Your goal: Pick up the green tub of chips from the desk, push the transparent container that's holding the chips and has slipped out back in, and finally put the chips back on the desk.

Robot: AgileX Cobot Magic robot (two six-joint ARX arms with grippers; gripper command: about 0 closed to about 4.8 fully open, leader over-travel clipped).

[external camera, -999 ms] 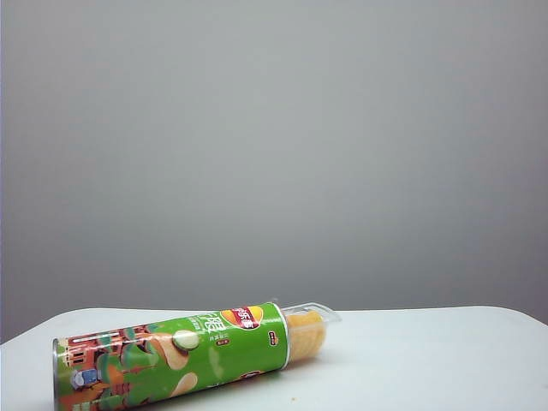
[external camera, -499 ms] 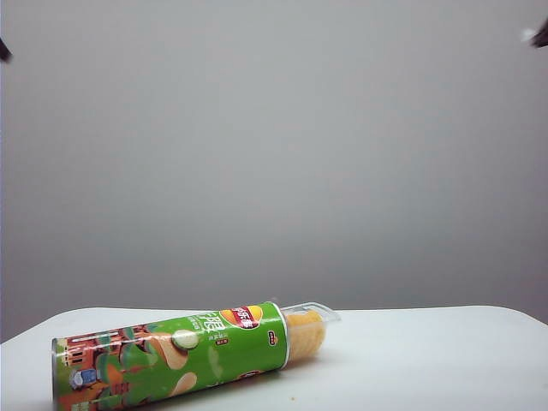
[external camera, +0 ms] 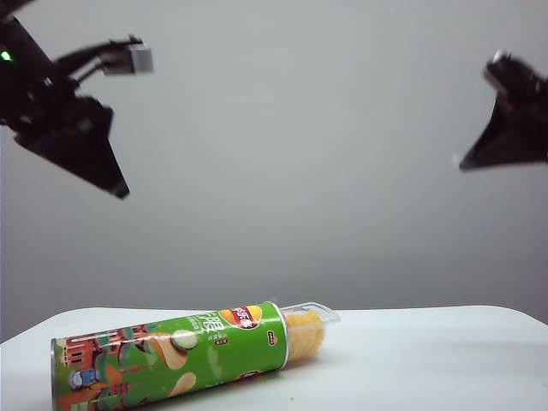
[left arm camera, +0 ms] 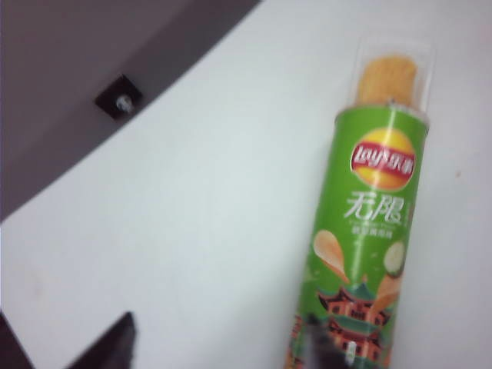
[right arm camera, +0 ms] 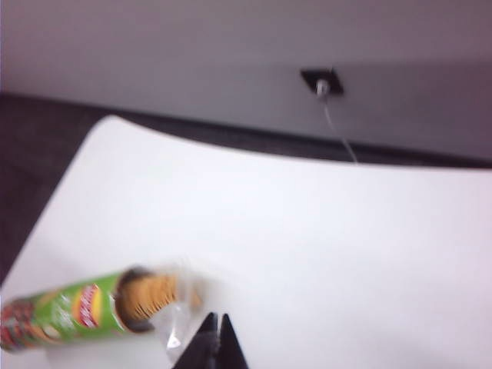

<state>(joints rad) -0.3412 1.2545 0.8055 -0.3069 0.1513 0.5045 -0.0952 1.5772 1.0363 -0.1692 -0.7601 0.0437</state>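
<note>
Exterior view: both arms have just swung in overhead. The left tool (external camera: pixel 107 180) has its jaws parted, the right tool (external camera: pixel 467 161) pinched shut. The chip can (external camera: pixel 171 353) lies untouched on the worktop (external camera: pixel 428 360), its clear tray (external camera: pixel 312 321) protruding.

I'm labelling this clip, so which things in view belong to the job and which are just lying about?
Job:
green tub of chips, lying on the desk
transparent container of chips, sticking out
left gripper, open, high at left
right gripper, shut, high at right

Lying about:
wall socket with cable
</note>
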